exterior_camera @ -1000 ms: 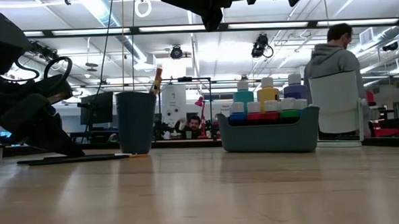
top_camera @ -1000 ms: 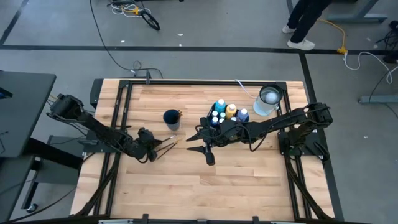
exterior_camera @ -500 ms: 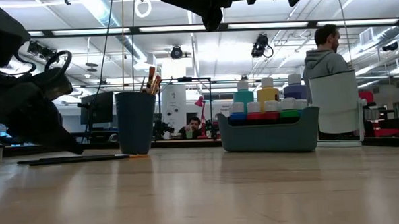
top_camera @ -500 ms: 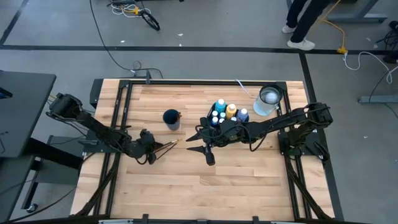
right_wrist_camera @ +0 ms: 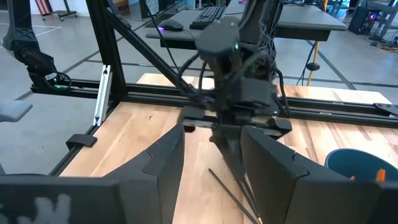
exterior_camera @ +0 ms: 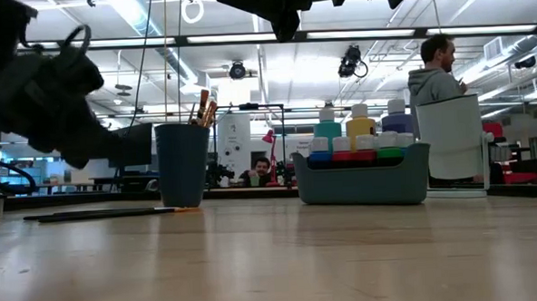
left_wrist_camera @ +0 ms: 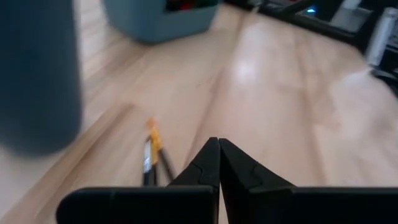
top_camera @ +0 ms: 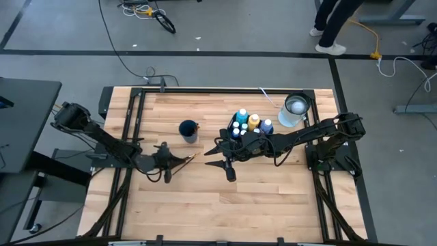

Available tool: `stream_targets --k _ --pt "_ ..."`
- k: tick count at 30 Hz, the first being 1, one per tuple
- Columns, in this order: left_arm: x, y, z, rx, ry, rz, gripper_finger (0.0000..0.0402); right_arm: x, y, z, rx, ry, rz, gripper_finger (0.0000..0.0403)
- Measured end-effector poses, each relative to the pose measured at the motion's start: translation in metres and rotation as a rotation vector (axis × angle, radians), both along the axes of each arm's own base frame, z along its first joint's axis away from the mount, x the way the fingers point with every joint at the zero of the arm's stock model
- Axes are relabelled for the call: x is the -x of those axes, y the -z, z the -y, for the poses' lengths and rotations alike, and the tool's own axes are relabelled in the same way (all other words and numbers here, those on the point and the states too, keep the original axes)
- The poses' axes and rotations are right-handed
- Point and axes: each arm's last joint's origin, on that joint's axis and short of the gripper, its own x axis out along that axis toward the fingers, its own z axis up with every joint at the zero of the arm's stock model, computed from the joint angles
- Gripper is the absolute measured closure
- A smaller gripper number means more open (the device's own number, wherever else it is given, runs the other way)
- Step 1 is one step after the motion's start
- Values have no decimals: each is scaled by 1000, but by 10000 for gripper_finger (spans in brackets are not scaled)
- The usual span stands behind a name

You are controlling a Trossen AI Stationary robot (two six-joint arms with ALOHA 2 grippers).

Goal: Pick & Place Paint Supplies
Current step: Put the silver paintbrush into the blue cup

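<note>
Two thin dark-handled paintbrushes [left_wrist_camera: 152, 158] lie flat on the wooden table [top_camera: 205, 198], seen also in the low view [exterior_camera: 108, 213]. My left gripper [left_wrist_camera: 219, 163] is shut and hangs just above and beside their handle ends [top_camera: 171, 162], with nothing between its fingers. A dark blue cup [top_camera: 188, 130] behind them holds more brushes [exterior_camera: 203, 108]. White-capped paint bottles [exterior_camera: 360, 128] stand in a grey-blue bin [top_camera: 249, 126]. My right gripper [right_wrist_camera: 221, 174] is open, in the air in front of the bin [top_camera: 213, 156], pointing at the left gripper.
A clear cup [top_camera: 295, 109] stands at the table's far right corner. Black frame rails [top_camera: 130, 123] run along the table's left and far edges. Bare wood lies toward the near edge. A person [exterior_camera: 442, 79] is in the room behind the table.
My left gripper has risen off the table and tipped up a little, still slanting down. The two brushes have stayed lying on the table where they were.
</note>
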Motion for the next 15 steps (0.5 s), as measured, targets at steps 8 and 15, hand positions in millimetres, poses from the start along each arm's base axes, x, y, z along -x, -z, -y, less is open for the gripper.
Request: stream_targets --k 8,15 --pt "-19 -46 25 -158 67 150 399 0 0 0 0 0 1 242" --pt "-19 -104 43 -275 -4 306 399 1 0 -4 -5 -11 -3 242"
